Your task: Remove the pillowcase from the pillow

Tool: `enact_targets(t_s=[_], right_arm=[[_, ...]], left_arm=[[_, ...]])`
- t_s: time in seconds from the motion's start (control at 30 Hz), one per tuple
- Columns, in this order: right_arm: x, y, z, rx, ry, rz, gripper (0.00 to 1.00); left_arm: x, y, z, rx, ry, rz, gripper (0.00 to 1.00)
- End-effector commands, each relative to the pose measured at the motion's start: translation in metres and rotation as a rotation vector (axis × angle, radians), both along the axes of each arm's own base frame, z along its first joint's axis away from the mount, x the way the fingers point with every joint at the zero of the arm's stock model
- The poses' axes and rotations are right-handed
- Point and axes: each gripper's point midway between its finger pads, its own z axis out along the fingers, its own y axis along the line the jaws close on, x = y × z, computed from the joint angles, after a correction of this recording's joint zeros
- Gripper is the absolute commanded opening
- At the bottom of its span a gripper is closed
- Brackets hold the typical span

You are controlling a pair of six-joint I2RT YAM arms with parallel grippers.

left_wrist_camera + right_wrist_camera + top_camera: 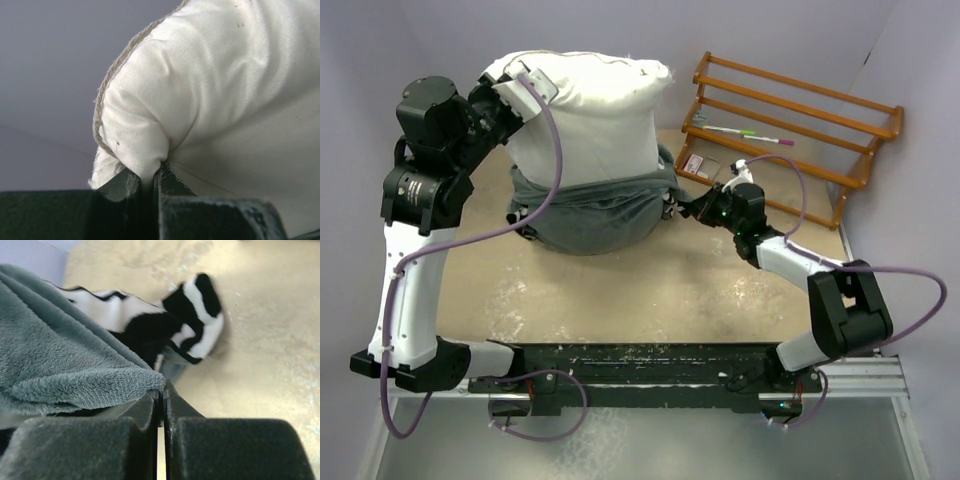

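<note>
The white pillow (588,108) stands at the back middle of the table, its upper half bare. The pillowcase (595,215), grey plush side out, is bunched round its lower half. My left gripper (508,88) is shut on the pillow's upper left corner and holds it up; in the left wrist view the jaws (152,172) pinch a fold of the white pillow (210,100). My right gripper (688,208) is low at the pillowcase's right edge. In the right wrist view it (162,387) is shut on the edge of the grey pillowcase (60,365), with a zebra-striped flap (195,315) beyond.
A wooden rack (790,120) holding pens and a small card stands at the back right, close behind my right gripper. The tan table top (670,290) stretches in front of the pillow. Lilac walls close the back and sides.
</note>
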Motion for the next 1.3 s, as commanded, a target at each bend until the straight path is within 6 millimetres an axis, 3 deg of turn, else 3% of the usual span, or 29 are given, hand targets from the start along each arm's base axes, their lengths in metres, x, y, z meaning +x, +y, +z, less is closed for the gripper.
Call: enact_targets(t_s=[0.0,0.1,0.2,0.3,0.33,0.4,0.5,0.6,0.73,0.87,0.93,1.1,1.13,1.27], right_arm=[[-0.011,-0.036,-0.086,-0.276,0.177,-0.189,0.0],[-0.021,-0.02,-0.106,-0.353,0.194,-0.19,0.0],[-0.023,-0.004,-0.095,-0.378,0.145,-0.2,0.0],[-0.025,-0.012,-0.08,-0.39,0.156,-0.266,0.0],[-0.026,-0.015,-0.067,-0.38,0.137,-0.278,0.01],[-0.027,-0.019,-0.037,-0.359,0.061,-0.289,0.28],[-0.031,-0.03,0.014,-0.328,-0.068,-0.32,0.5],[-0.049,-0.02,0.05,-0.251,-0.196,-0.239,0.59],[-0.065,0.018,0.071,-0.213,-0.34,-0.034,0.62],[-0.055,0.058,0.072,-0.233,-0.375,0.163,0.62],[-0.04,0.068,0.077,-0.251,-0.394,0.211,0.62],[0.002,0.069,0.088,-0.261,-0.413,0.264,0.63],[0.009,0.069,0.1,-0.263,-0.44,0.258,0.64],[0.022,0.071,0.105,-0.296,-0.457,0.268,0.64]], left_arm=[[-0.009,0.062,0.091,-0.083,-0.313,0.318,0.0],[-0.012,0.064,0.105,-0.127,-0.356,0.325,0.0],[-0.011,0.059,0.101,-0.146,-0.334,0.3,0.0],[-0.009,0.066,0.106,-0.154,-0.359,0.345,0.0],[-0.009,0.067,0.107,-0.15,-0.364,0.35,0.0],[-0.009,0.065,0.106,-0.144,-0.359,0.337,0.0],[-0.008,0.064,0.103,-0.138,-0.349,0.335,0.0],[-0.002,0.063,0.097,-0.12,-0.332,0.332,0.0],[0.0,0.057,0.094,-0.122,-0.323,0.305,0.0],[-0.001,0.049,0.09,-0.129,-0.297,0.255,0.0],[-0.003,0.045,0.086,-0.123,-0.28,0.23,0.0],[-0.008,0.041,0.082,-0.111,-0.264,0.198,0.0],[-0.008,0.039,0.081,-0.108,-0.261,0.191,0.0],[-0.009,0.036,0.077,-0.099,-0.252,0.172,0.0]])
